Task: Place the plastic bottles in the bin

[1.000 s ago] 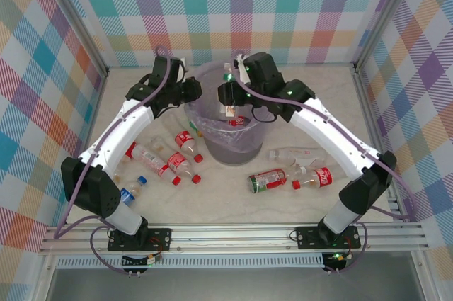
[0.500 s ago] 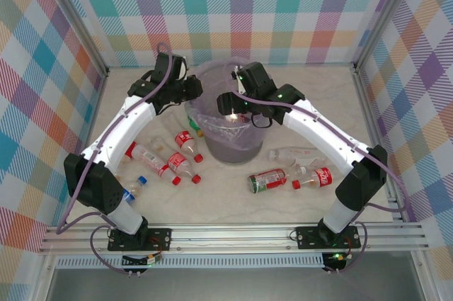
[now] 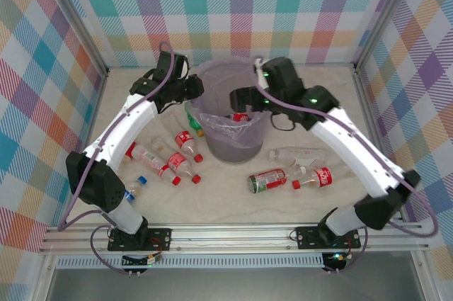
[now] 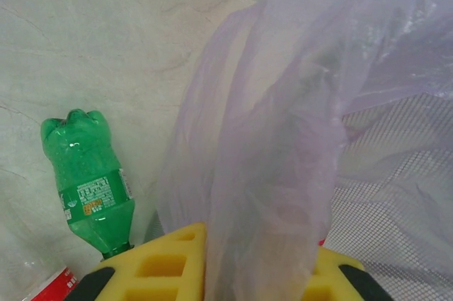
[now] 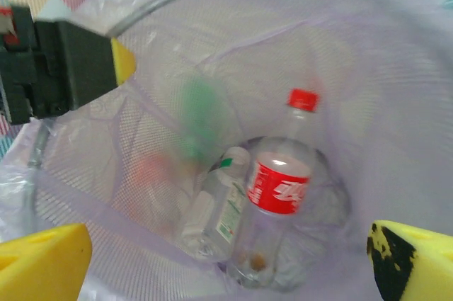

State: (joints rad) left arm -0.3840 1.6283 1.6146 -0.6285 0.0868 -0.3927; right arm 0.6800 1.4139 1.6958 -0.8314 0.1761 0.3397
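Two bottles are resting in the bottom of the bin (image 3: pixel 233 151), which is standing mid-frame on the table (image 3: pixel 219 209) in the top view. A red-capped bottle (image 5: pixel 279 188) is sitting at the centre of the right wrist view, and a clear bottle (image 5: pixel 216 212) is touching its left side. A lilac bag (image 4: pixel 283 103) is lining the bin and hanging over its rim. A green bottle (image 4: pixel 88 188) is lying on the table just beside the bin's left wall, its cap pointing toward the lower edge of the left wrist view. Four more bottles are lying lower left of the bin: three red-labelled ones (image 3: pixel 180 166) near one another, and a blue-capped one (image 3: pixel 134 188) beside the lower part of the left arm. Three further bottles (image 3: pixel 267 179) are lying close together, lower right of the bin. The left gripper (image 4: pixel 255 269) is sitting at the bin's upper-left rim, its jaws pinching a fold of the bag. The right gripper (image 5: pixel 226 251) is hovering over the bin's mouth, its jaws spread wide and holding nothing.
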